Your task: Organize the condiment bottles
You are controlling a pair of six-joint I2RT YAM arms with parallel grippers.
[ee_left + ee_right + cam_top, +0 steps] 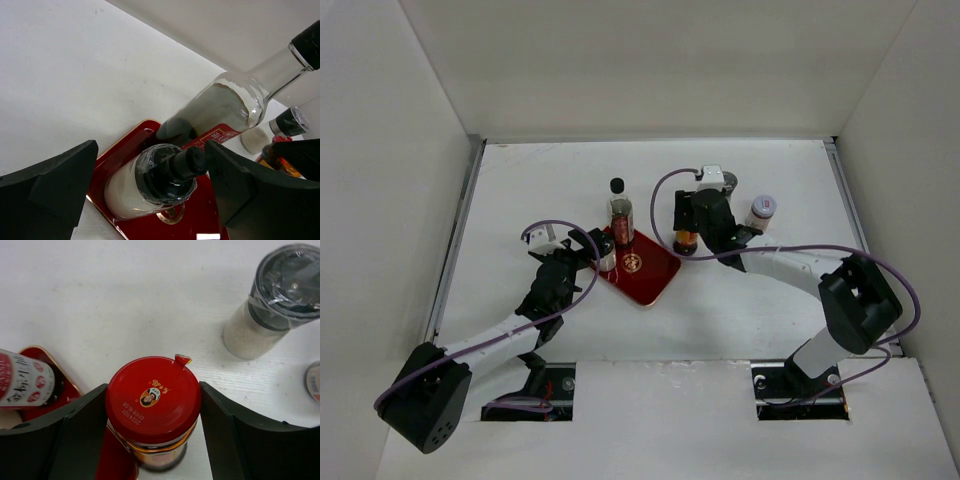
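Now, left fingers (50, 185) wide around the black-capped shaker (150, 180) on the tray (200, 220), right fingers (75, 440) tight on the red-capped bottle (152, 400).

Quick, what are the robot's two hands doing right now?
Left gripper: open, around the dark-capped shaker standing on the red tray.
Right gripper: closed on the red-capped jar.

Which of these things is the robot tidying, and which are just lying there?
Tidying: tall black-capped bottle, white shaker on the tray, red-capped jar, grey-capped shaker.
Just there: red tray, purple cables.
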